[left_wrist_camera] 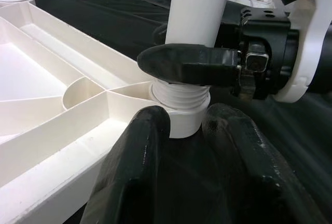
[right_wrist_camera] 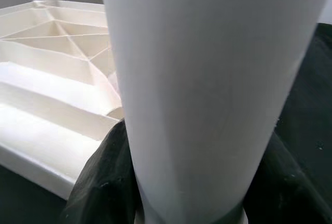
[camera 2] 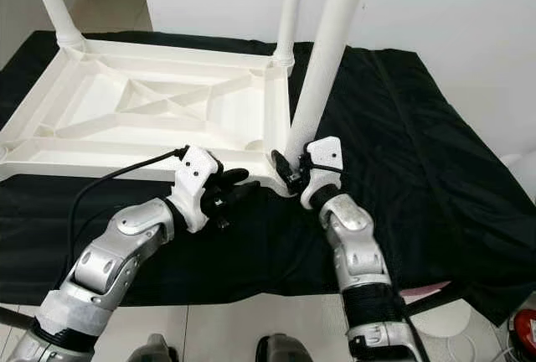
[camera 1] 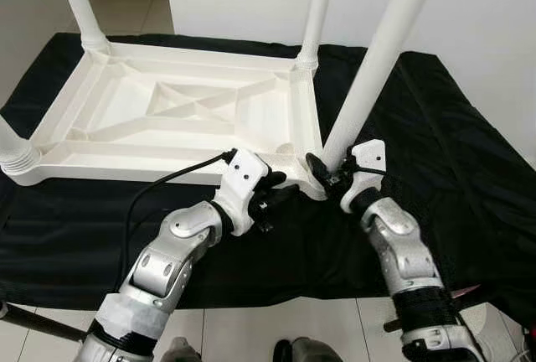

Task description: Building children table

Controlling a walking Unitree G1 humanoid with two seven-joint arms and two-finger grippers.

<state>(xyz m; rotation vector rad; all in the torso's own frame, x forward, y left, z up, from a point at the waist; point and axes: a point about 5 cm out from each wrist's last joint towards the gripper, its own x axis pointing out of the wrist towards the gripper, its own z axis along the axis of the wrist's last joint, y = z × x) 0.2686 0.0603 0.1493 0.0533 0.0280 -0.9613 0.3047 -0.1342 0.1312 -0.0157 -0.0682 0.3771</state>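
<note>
While white tabletop (camera 1: pixel 180 111) is laid upside down on black cloth (camera 1: pixel 435 152), legs are seen at far-left corner (camera 1: pixel 79 2) and far-right corner (camera 1: pixel 318 6). Left gripper (camera 1: pixel 276 193) is held at tabletop's near-right corner, fingers (left_wrist_camera: pixel 135 177) apart, just before threaded socket. Near-right leg (camera 1: pixel 377 60) is stood in that socket, tilted. Right gripper (camera 1: pixel 327 169) is clamped around base of near-right leg, fingers on either side.

Tops of three table legs (camera 1: pixel 381 52) beyond the upper edge
</note>
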